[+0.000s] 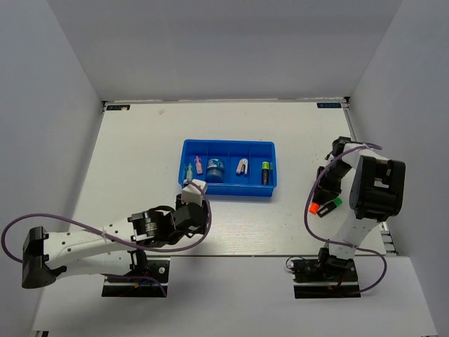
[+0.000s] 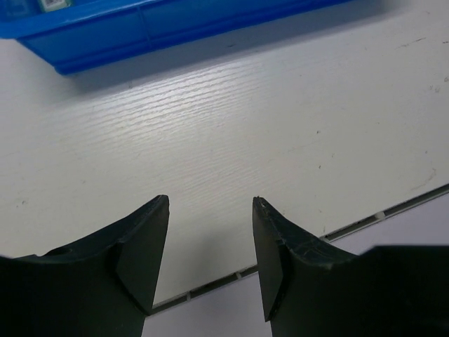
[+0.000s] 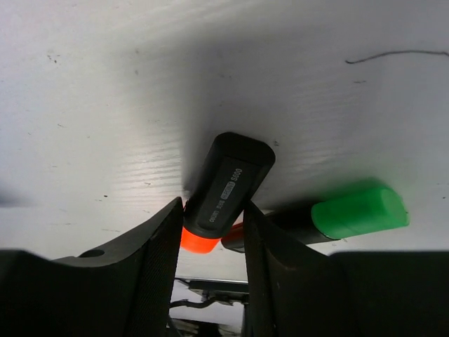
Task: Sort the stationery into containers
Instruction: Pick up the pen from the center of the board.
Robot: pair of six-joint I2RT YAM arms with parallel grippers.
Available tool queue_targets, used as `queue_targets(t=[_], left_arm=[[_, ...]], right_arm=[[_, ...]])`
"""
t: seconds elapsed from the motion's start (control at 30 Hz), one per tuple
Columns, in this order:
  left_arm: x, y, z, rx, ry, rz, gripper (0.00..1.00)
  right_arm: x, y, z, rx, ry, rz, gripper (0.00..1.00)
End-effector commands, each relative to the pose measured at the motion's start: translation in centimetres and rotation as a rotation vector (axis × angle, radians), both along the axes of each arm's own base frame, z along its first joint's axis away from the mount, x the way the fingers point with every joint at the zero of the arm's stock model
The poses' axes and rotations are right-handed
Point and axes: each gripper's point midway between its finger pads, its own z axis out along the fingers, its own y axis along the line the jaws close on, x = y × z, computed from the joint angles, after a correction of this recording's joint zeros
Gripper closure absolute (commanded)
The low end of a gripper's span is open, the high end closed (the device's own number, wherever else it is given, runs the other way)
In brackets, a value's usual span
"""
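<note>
Count: 1 blue tray [image 1: 231, 194], 3 highlighters, 2 pens, 1 roll, 1 white piece [image 1: 242, 166].

In the tray, left to right: pale-green pen [image 1: 188, 173], pink pen [image 1: 199, 165], blue-white roll [image 1: 215, 168], the white piece, yellow-capped highlighter [image 1: 266, 172].

Well right of the tray: orange-capped highlighter [image 3: 228, 186], black barrel with grey print; green-capped highlighter [image 3: 358, 213] just beside it.

Right gripper [image 3: 214, 207]: jaws narrowed onto the orange-capped highlighter's barrel.

Left gripper [image 2: 210, 203]: moderately open, nothing between the fingers, over bare table [image 1: 140, 154] near the tray's front-left corner.
</note>
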Motion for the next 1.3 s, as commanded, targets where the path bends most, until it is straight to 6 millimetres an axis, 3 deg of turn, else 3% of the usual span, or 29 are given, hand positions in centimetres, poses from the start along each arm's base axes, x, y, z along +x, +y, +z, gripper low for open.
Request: queue_targets(t=[0.0,0.23,0.4,0.5,0.53,0.63,0.77,0.93,0.97,1.03,1.07,1.13,1.17,1.23,1.27], left_arm=[[-0.1,2.0,0.4,0.007,-0.024,0.079,0.38],[-0.6,2.2,0.3,0.006,-0.021,0.084,0.38],[-0.7,2.2,0.3,0.036,-0.019,0.080,0.38],[-0.8,2.3,0.0,0.038,-0.013,0.081,0.38],[-0.8,2.2,0.1,0.031,-0.012,0.080,0.38],[-1.0,2.1,-0.1,0.029,-0.004,0.072,0.38],[-1.2,1.4,0.0,0.022,0.000,0.054,0.38],[-1.1,0.2,-0.1,0.030,0.004,0.028,0.38],[-1.1,-0.2,0.2,0.022,0.007,0.027,0.38],[-1.2,-0.4,0.0,0.041,0.012,0.019,0.38],[-1.3,-0.7,0.2,0.035,0.010,0.015,0.38],[-1.3,-1.0,0.3,0.043,0.010,0.009,0.38],[-1.3,-1.2,0.7,0.038,0.006,0.006,0.38],[-1.1,-1.0,0.6,0.057,-0.002,0.017,0.38],[-1.1,-1.1,0.8,0.052,-0.005,0.016,0.38]], right_arm=[[-0.3,-2.9,-3.4,-0.182,0.044,0.118,0.56],[-0.2,-3.2,-3.5,-0.281,0.008,0.197,0.59],[-0.6,-2.7,-3.9,-0.296,-0.023,0.236,0.73],[-0.2,-1.0,-3.5,-0.211,-0.073,0.283,0.86],[0.1,-0.7,-3.2,-0.194,-0.091,0.286,0.86],[1.5,1.6,-1.2,-0.068,-0.211,0.323,0.90],[3.7,4.2,3.5,0.031,-0.416,0.390,0.92],[5.6,7.4,8.4,0.162,-0.544,0.437,0.92],[5.4,9.0,8.9,0.200,-0.555,0.480,0.92],[6.2,10.4,10.6,0.237,-0.598,0.499,0.92],[7.2,11.6,12.4,0.259,-0.646,0.520,0.92],[7.8,12.9,13.1,0.294,-0.657,0.531,0.92],[9.0,14.0,15.0,0.313,-0.701,0.539,0.92],[9.4,15.9,14.5,0.362,-0.655,0.545,0.92],[10.2,16.8,15.7,0.379,-0.665,0.518,0.91]])
